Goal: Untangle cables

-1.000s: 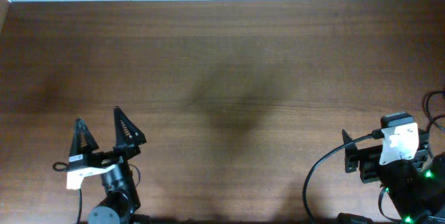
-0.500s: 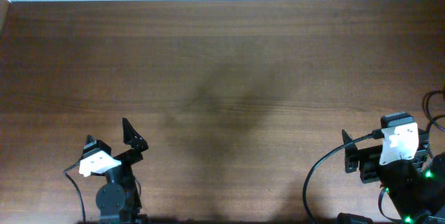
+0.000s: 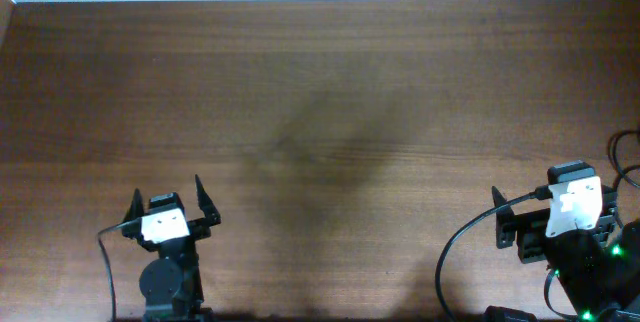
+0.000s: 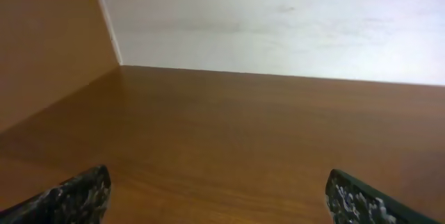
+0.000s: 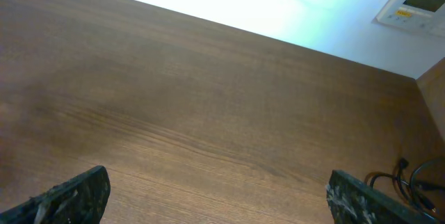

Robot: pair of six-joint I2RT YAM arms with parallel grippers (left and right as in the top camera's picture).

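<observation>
**Cables to be seen at the counter's right end**

The brown counter (image 3: 320,82) is bare wood except at its right end. Some thin black cable lies there in the top view.

The left arm (image 3: 165,262) sits low at about 8 o'clock in the top view. Its jaws are spread wide and hold nothing. In its own camera one fingertip (image 4: 76,196) is at the far left and the other is at the far right, with only wood between them.

The right arm (image 3: 575,232) sits at about 4 o'clock. Its jaws are wide too and hold nothing. Its fingertips (image 5: 76,193) are far apart in its camera.

Down at 5 o'clock in the right arm's camera, on the counter near its right edge, a few thin black cords (image 5: 407,172) peek in. I cannot tell if these are the cables for the job or just wires of the arm.

So I cannot tell how far the job is. It may be all done, or it may not have begun. Nothing here shows a tangle.
</observation>
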